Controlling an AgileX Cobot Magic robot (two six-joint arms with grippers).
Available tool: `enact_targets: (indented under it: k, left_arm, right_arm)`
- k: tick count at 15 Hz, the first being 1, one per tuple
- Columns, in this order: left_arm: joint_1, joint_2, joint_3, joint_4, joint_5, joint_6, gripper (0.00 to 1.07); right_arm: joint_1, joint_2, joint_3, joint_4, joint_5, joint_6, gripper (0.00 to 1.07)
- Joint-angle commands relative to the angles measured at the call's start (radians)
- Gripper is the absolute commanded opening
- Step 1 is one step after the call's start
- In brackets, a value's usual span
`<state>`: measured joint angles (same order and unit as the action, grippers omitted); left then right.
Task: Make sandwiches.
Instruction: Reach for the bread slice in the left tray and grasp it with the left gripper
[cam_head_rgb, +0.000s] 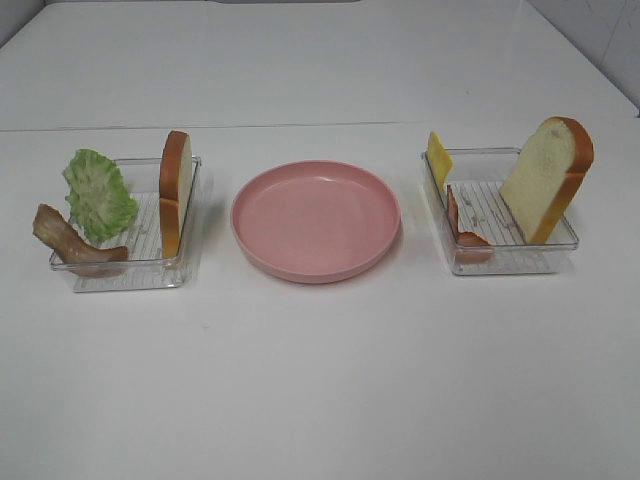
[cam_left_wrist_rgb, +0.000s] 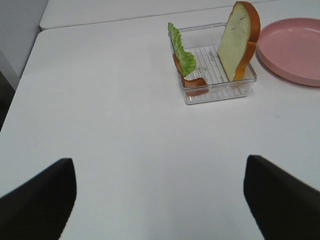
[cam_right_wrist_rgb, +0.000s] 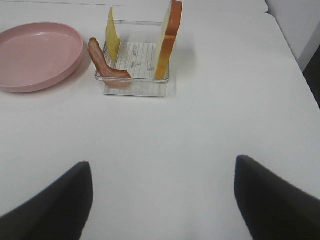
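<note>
White table (cam_head_rgb: 320, 400), top surface.
Carries three items in one row: round pink plate (cam_head_rgb: 316, 222) at centre, left clear tray (cam_head_rgb: 120, 277) and right clear tray (cam_head_rgb: 505, 263) flanking it, each near the plate, not touching. Shows a seam running across behind the row.

Two each: bread slices (cam_head_rgb: 175, 190), bacon strips (cam_head_rgb: 72, 240), trays (cam_head_rgb: 125, 276); one each: lettuce (cam_head_rgb: 100, 195), cheese (cam_head_rgb: 439, 157), plate (cam_head_rgb: 315, 215).

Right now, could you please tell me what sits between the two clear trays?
The round pink plate sits between the left tray and the right tray, touching neither; the exterior high view shows it.
</note>
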<state>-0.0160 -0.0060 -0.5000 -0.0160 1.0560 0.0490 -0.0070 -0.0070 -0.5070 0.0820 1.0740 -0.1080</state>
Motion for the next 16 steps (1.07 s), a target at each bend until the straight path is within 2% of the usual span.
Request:
enact_targets:
  k: [1, 16]
  left_arm:
    - [-0.004, -0.02, 0.002, -0.004, -0.011, 0.001, 0.86]
    - [-0.004, -0.02, 0.0, -0.005, -0.013, 0.001, 0.86]
  right_arm:
    - [-0.004, -0.009, 0.001, 0.002, -0.011, -0.006, 0.74]
    - [-0.004, -0.009, 0.001, 0.002, -0.011, -0.006, 0.74]
